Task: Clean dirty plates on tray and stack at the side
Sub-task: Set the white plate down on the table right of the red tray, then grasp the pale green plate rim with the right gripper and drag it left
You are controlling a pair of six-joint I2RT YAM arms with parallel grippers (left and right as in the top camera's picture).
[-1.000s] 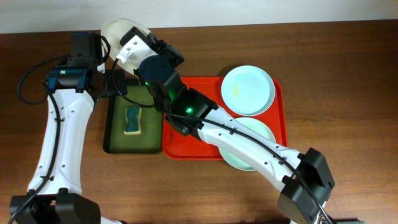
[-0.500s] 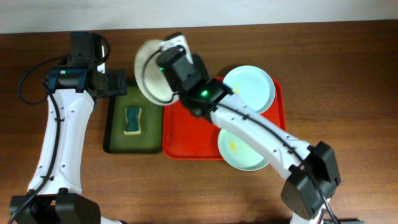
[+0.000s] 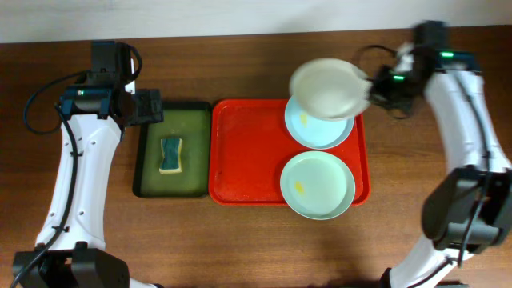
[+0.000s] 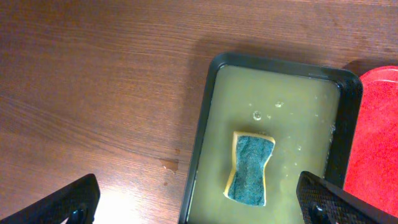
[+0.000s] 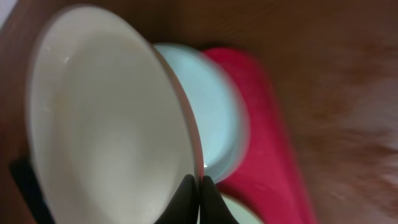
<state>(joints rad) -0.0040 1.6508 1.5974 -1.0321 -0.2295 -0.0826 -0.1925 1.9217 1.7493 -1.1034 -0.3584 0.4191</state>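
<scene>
Since a second ago, the right arm has swung to the right, and the cream plate went with it. Now that plate hangs in the air over the far right corner of the red tray. The right gripper is closed tight on the plate's thin edge, one finger on each side. The plate is round, shallow and smooth, and it looks blurry in the right wrist view.

Two more plates lie flat inside the red tray. The upper blue plate is partly hidden under the cream one and has a little yellow spot. The lower blue plate sits near the front edge of the tray and has a yellow spot too. The red tray is plastic, with round corners and a raised rim.

Just beside it, on the left, is the green tray. It holds cloudy green water with small bubbles. A sponge lies in the water. It is blue-green on top, yellow on the side and pinched in the middle.

The left gripper hangs over the far end of the green tray with its fingers spread wide and nothing in them. The table is brown wood.
</scene>
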